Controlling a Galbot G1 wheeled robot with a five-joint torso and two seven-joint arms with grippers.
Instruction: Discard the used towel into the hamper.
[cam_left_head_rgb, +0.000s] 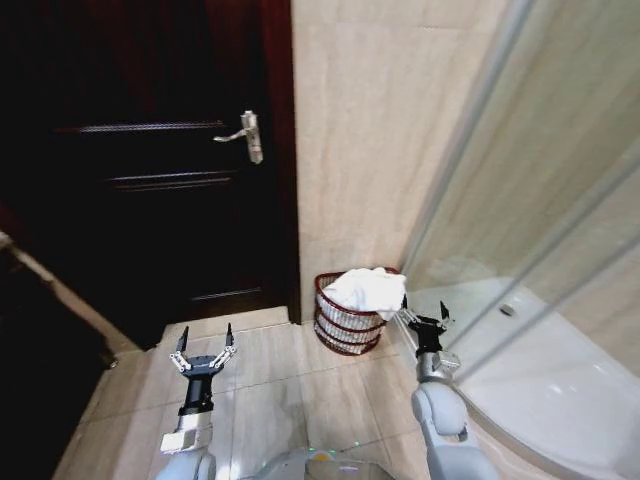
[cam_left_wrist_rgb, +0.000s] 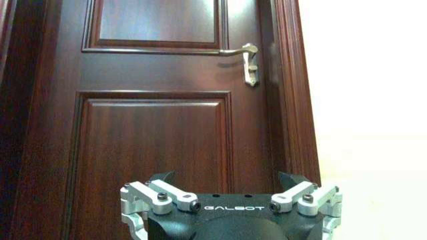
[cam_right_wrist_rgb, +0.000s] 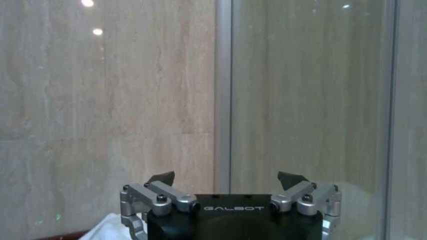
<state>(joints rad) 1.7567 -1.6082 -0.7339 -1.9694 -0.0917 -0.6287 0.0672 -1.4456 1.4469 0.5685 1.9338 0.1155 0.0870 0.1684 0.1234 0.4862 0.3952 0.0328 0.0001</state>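
Note:
The white towel (cam_left_head_rgb: 366, 290) lies crumpled in the top of the hamper (cam_left_head_rgb: 340, 328), a small dark red openwork basket standing on the floor against the beige wall. My right gripper (cam_left_head_rgb: 424, 310) hangs open just to the right of the hamper, nothing between its fingers. In the right wrist view the same gripper (cam_right_wrist_rgb: 227, 176) points at the wall, and a white corner of the towel (cam_right_wrist_rgb: 107, 229) shows at the frame's edge. My left gripper (cam_left_head_rgb: 205, 342) is open and empty over the floor tiles, facing the dark door; the left wrist view shows that gripper (cam_left_wrist_rgb: 227, 176) in front of the door.
A dark wooden door (cam_left_head_rgb: 150, 160) with a metal lever handle (cam_left_head_rgb: 247, 132) fills the left. A glass shower enclosure (cam_left_head_rgb: 540, 250) with a white tray (cam_left_head_rgb: 560, 390) stands on the right. Beige floor tiles (cam_left_head_rgb: 280, 380) lie open between the arms.

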